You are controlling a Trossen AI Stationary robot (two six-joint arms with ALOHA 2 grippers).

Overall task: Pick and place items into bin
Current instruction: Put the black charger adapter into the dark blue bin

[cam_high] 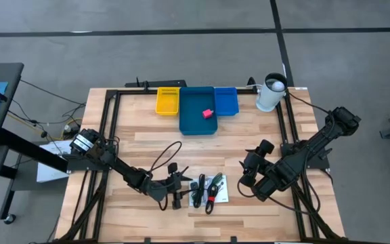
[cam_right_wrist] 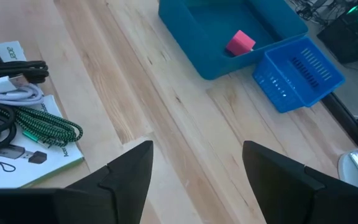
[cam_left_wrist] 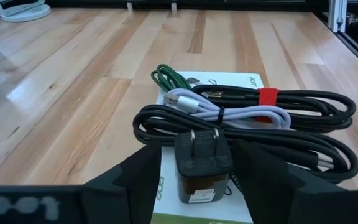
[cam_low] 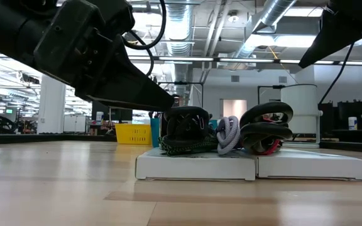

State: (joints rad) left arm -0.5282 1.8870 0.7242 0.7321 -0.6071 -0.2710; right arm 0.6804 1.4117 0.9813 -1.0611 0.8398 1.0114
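Black plug [cam_left_wrist: 202, 167] sits at the near edge of the cable pile on the white cards [cam_left_wrist: 229, 81], mid-table [cam_high: 134, 146]. Small, rigid, light; best pinched across its flat sides. Left pincer [cam_left_wrist: 197, 180] open, straddling it. Right pincer [cam_right_wrist: 194, 168] open, hovering beside the pile. Pink block [cam_high: 208, 113] already in the bin [cam_high: 198, 125].

Readable only as "acer", printed on the white booklet [cam_left_wrist: 244, 81] under the cables, near one corner. Same word visible on that booklet in the right wrist view.

three bins [cam_high: 197, 112], one pink block [cam_high: 208, 113], two pincers [cam_high: 177, 192].
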